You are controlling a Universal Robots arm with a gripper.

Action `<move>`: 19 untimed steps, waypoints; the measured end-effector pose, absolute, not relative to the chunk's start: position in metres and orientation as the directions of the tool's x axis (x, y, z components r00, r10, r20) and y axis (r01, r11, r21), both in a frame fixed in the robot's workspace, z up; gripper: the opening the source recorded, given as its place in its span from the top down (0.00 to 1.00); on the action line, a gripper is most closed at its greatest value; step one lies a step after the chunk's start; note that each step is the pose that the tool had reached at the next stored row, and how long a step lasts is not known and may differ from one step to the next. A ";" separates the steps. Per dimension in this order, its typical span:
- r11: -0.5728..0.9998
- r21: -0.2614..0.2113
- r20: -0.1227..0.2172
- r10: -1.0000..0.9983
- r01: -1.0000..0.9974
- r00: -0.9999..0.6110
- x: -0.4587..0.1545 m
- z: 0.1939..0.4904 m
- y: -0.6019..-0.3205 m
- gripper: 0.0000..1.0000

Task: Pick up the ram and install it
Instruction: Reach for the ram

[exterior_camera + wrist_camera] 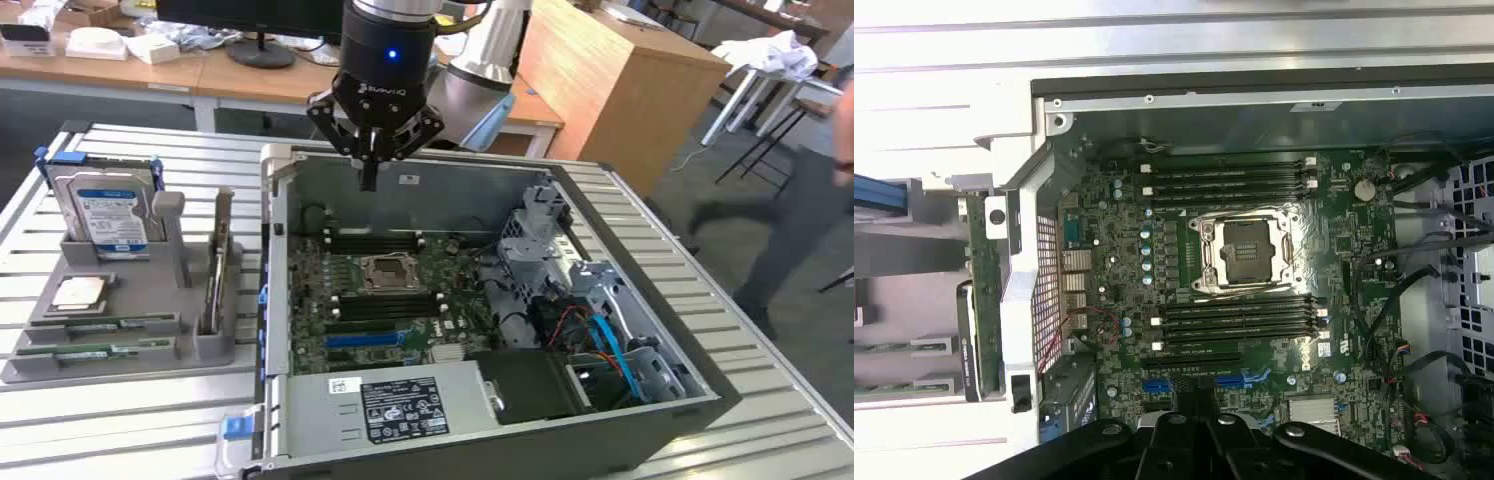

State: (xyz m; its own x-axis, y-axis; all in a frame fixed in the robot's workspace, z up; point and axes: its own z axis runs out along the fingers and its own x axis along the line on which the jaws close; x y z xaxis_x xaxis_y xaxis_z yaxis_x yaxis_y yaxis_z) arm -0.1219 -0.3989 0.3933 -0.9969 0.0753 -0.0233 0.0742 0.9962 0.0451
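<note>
- Over the far edge of the open dark-grey computer case [663, 352], the black robot hand [370, 172] hangs with its fingers pressed together and nothing between them.
- Straight beneath the hand lie the green motherboard [350, 330] and its long black memory slots [380, 243], which look unfilled.
- Well off to the hand's side, toward the exterior view's left, the ram [120, 322], a long, thin green circuit-board stick, stands on its long edge in a grey plastic holder [187, 345] on the slatted metal table [787, 420]. A second, similar stick [94, 350] stands just beside it.
- Farther from the hand in the same holder are a blue-labelled silver hard drive [110, 215], standing upright, and a square silver processor chip [78, 292].
- The pick looks not yet begun. To do it well, the fingers should spread before coming down and straddle the stick across its thin faces near its middle. They should close squarely so it stays level, staying clear of the neighbouring stick and the holder's walls.
</note>
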 end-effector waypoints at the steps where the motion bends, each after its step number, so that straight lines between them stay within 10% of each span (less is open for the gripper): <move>1: 0.996 0.045 -0.023 0.075 0.074 -0.997 -0.122 0.393 -0.399 0.90; 19: 0.996 0.045 -0.023 0.075 0.074 -0.997 -0.135 0.393 -0.399 0.90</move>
State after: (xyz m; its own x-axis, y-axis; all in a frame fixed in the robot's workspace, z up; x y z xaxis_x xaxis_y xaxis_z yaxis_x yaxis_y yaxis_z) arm -0.1355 -0.3989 0.3932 -0.9969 0.0752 -0.0232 0.0741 0.9962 0.0450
